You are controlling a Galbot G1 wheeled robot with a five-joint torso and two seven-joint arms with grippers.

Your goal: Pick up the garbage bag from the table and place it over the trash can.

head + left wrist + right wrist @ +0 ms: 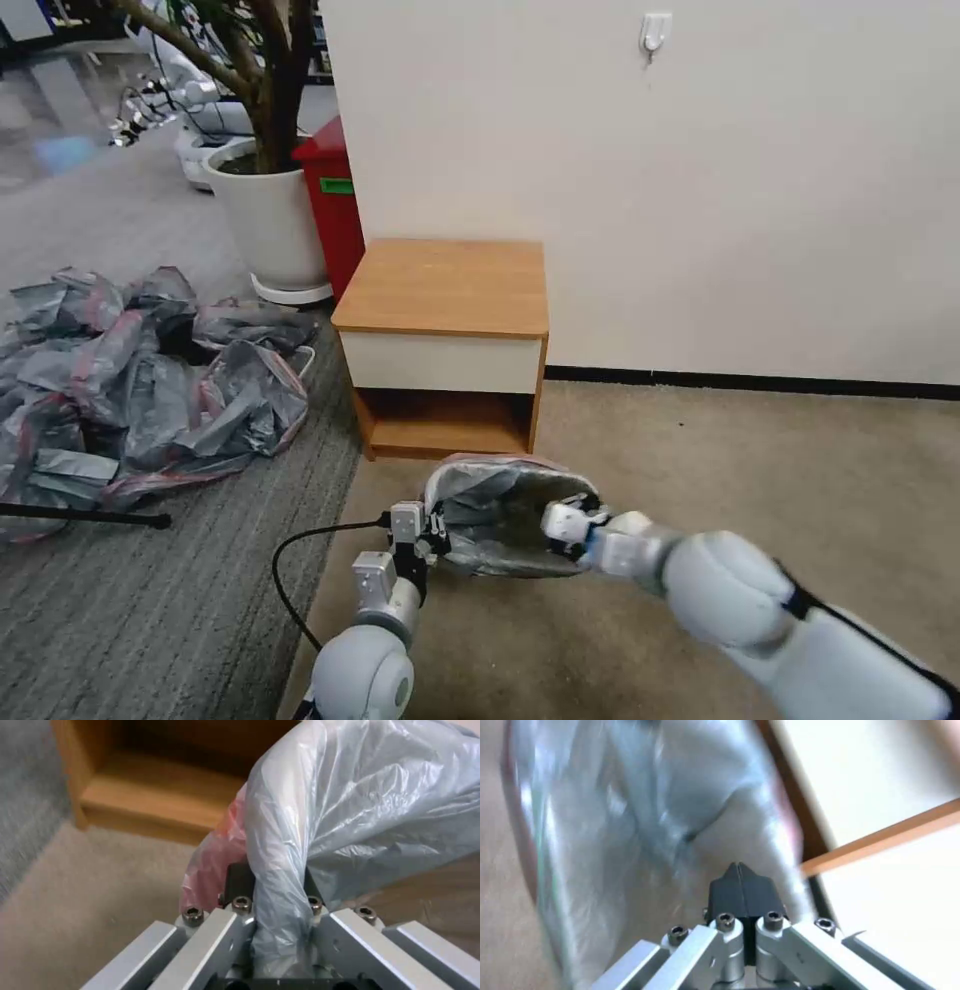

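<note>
Crinkly glossy plastic garbage bag (500, 520) (translucent); wood-grain table (445, 285).

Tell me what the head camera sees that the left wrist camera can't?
Head view alone: the heap of bags, planter, red bin, tabletop and right tool at the bag's mouth. Left wrist view alone: the close-up of the left tool pinching a grey fold, with the pink band beside it. Both: the bag, the table's open shelf and the carpet.
</note>
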